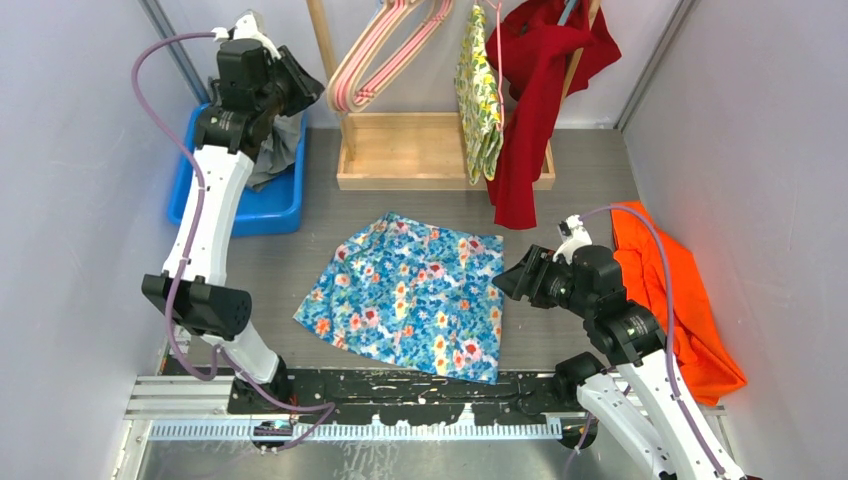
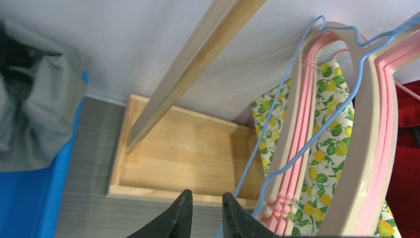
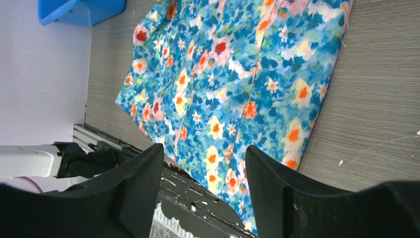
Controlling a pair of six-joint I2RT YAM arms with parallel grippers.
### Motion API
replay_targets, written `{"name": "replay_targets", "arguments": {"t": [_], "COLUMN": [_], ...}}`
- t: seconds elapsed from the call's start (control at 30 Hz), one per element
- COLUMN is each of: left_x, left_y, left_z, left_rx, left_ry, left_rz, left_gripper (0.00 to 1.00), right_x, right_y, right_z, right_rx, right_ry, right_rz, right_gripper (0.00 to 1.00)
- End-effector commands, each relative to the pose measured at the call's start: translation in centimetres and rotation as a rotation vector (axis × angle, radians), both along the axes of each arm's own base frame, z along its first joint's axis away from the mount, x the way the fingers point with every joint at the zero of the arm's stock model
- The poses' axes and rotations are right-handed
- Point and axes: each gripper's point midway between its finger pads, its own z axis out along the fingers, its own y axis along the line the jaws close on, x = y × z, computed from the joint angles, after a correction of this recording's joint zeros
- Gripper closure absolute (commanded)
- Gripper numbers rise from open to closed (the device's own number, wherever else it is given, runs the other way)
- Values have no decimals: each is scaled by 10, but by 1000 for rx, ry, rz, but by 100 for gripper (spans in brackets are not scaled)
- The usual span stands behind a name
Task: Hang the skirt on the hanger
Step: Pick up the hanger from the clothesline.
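Note:
The skirt (image 1: 410,295), blue with orange and yellow flowers, lies spread flat on the grey table (image 1: 590,180). Pink and beige hangers (image 1: 385,50) hang from the wooden rack at the back. My left gripper (image 1: 303,88) is raised beside them. In the left wrist view its jaws (image 2: 207,213) stand a narrow gap apart with nothing between them. A thin blue wire hanger (image 2: 266,124) runs just right of the right finger, and the pink hangers (image 2: 292,163) lie beyond it. My right gripper (image 1: 507,281) hovers wide open over the skirt's (image 3: 233,84) right edge, its jaws (image 3: 204,148) empty.
A blue bin (image 1: 270,205) with grey cloth stands at the back left. The rack's wooden base (image 1: 420,150) and post (image 2: 198,64) are behind the skirt. A lemon-print garment (image 1: 480,100) and a red one (image 1: 535,90) hang there. Orange cloth (image 1: 680,300) lies at the right.

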Motion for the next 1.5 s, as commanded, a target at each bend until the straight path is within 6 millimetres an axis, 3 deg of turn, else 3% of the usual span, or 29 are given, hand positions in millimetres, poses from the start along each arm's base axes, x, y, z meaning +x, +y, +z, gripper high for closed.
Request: {"name": "replay_targets", "arguments": {"t": [0.0, 0.17, 0.33, 0.43, 0.63, 0.87, 1.2, 1.47], "left_x": [-42, -85, -120, -126, -112, -80, -86, -78], "left_y": [33, 29, -21, -53, -96, -93, -85, -79], "left_z": [53, 85, 113, 112, 90, 72, 94, 86], "left_rx": [53, 55, 3, 27, 100, 237, 269, 318], "left_ry": [-117, -203, -305, -315, -282, -247, -316, -295], "left_rz": [126, 56, -202, -302, -372, -275, -263, -231], "left_gripper": [71, 71, 70, 70, 70, 70, 70, 70], "right_x": [1, 3, 5, 5, 1, -4, -3, -1], "right_y": [3, 6, 9, 12, 11, 8, 8, 8], "right_z": [11, 9, 10, 12, 16, 17, 10, 7], "right_rx": [21, 33, 53, 66, 76, 67, 56, 51], "right_ry": [-46, -38, -40, -40, -47, -52, -45, -40], "right_rz": [18, 22, 26, 30, 31, 32, 33, 37], "right_gripper": [34, 34, 34, 34, 34, 34, 33, 33]}}
